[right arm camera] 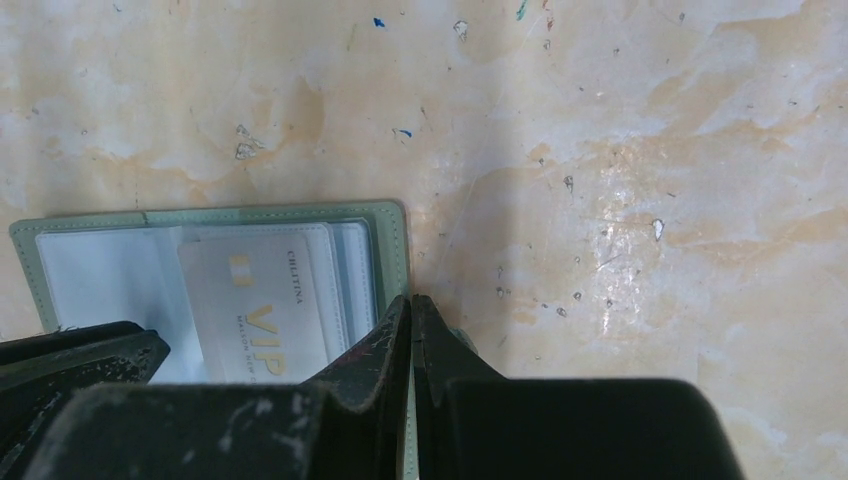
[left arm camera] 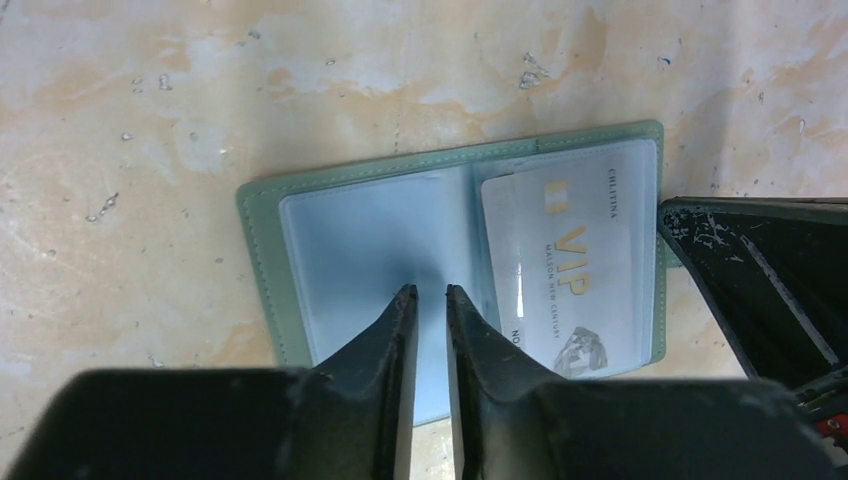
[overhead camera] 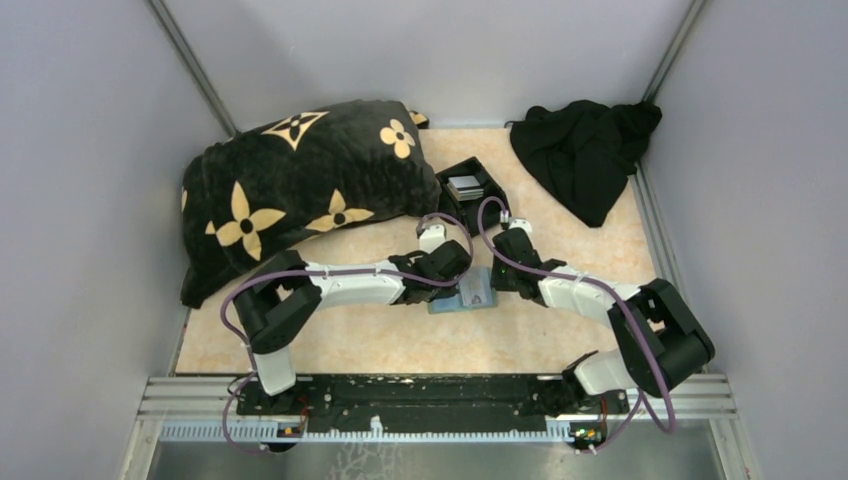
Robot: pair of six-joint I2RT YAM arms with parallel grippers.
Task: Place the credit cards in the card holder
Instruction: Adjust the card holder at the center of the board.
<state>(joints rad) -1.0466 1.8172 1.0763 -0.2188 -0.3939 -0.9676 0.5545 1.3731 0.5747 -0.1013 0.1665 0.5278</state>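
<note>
The sage-green card holder (overhead camera: 470,295) lies open on the table between my two grippers. In the left wrist view its clear pockets (left arm camera: 360,240) face up, and one pale credit card (left arm camera: 570,270) printed "VIP" sits in the right-hand pocket. My left gripper (left arm camera: 431,290) hovers over the left pocket page, jaws a narrow slit apart with nothing between them. My right gripper (right arm camera: 411,298) is shut on the holder's right edge (right arm camera: 390,250); the card (right arm camera: 260,300) shows beside it. More pale cards (overhead camera: 465,186) lie in a black open box (overhead camera: 487,182) behind.
A big black pillow (overhead camera: 300,190) with tan flowers fills the back left. A black cloth (overhead camera: 585,150) lies at the back right. Grey walls close in on both sides.
</note>
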